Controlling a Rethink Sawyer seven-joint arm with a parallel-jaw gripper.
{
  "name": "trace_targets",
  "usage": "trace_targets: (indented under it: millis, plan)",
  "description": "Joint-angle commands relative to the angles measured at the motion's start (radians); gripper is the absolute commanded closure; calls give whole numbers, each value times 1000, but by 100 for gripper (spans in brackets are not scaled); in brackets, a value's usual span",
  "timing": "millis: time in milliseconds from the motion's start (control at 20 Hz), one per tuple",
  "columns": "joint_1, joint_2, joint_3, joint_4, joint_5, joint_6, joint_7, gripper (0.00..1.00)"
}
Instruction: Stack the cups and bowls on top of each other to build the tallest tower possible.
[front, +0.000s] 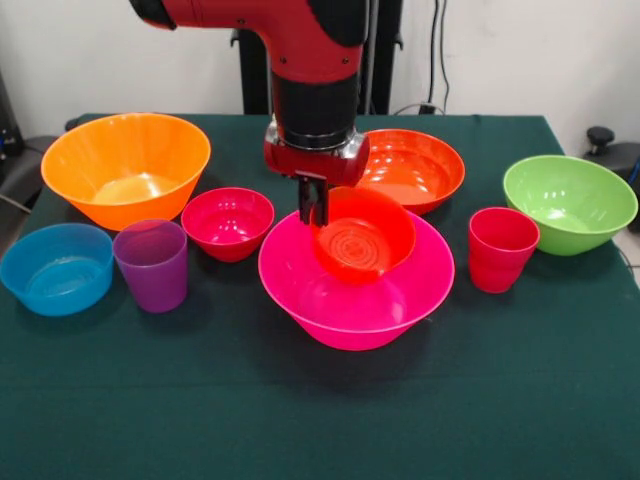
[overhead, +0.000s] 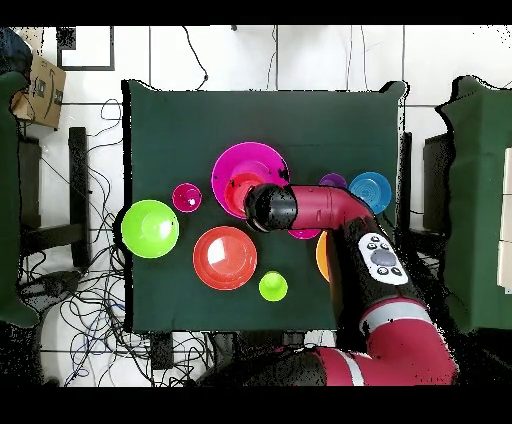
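Claw (front: 313, 205) pinching the small orange bowl (front: 362, 236), tilted inside the pink bowl (front: 356, 285).
Seven bowls and three cups on the surface (front: 320, 400).

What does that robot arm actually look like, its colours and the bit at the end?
The arm is glossy red with thick rounded segments and black bands at the joints. From above, a grey panel with dark buttons sits on one segment. At its tip a red collar carries a small dark gripper with narrow fingers.

Small bowl (front: 362, 236) tilted in big bowl (front: 355, 290); cup (front: 501, 249) just right of it, another bowl (front: 228, 222) left, third (front: 412, 168) behind.
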Motion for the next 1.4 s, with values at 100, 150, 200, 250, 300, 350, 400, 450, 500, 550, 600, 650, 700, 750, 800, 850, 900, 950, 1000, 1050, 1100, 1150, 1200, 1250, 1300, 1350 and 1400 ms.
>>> trace_targets:
  millis: [100, 150, 200, 250, 300, 350, 400, 450, 500, 550, 600, 650, 700, 750, 800, 850, 900, 950, 1000, 1050, 1100, 1150, 1200, 1250, 1300, 1350, 1400]
  plan:
    - [12, 50, 87, -84, -105, -53, -129, 100]
    - [11, 53, 89, -89, -108, -51, -128, 100]
    - [12, 54, 89, -91, -110, -53, -124, 100]
    - [12, 55, 89, -93, -113, -55, -121, 100]
    - [15, 54, 86, -94, -116, -56, -114, 100]
    - [18, 53, 81, -92, -118, -63, -103, 100]
    - [22, 52, 77, -90, -120, -71, -92, 100]
    - [21, 53, 76, -86, -118, -76, -86, 100]
    - [24, 53, 73, -86, -120, -82, -81, 0]
    - [26, 53, 71, -86, -119, -80, -78, 0]
    - [28, 53, 68, -86, -118, -78, -76, 0]
    - [30, 52, 66, -87, -118, -77, -73, 0]
    - [34, 52, 62, -87, -119, -80, -69, 0]
    - [35, 51, 60, -83, -117, -81, -65, 0]
    - [37, 51, 59, -82, -117, -81, -66, 0]
    - [37, 51, 59, -80, -115, -82, -66, 0]
    - [38, 51, 59, -80, -115, -83, -66, 0]
    - [39, 52, 58, -77, -112, -84, -63, 0]
    - [41, 52, 56, -73, -113, -88, -61, 0]
    - [43, 51, 55, -70, -113, -93, -58, 0]
    - [47, 55, 50, -70, -118, -111, -51, 0]
    - [52, 58, 45, -71, -123, -128, -44, 0]
    - [58, 60, 42, -80, -127, -141, -40, 0]
    - [59, 56, 40, -79, -128, -138, -42, 0]
    - [64, 55, 38, -80, -126, -136, -39, 0]
    - [62, 54, 42, -72, -125, -144, -39, 0]
    - [67, 52, 40, -70, -122, -144, -35, 0]
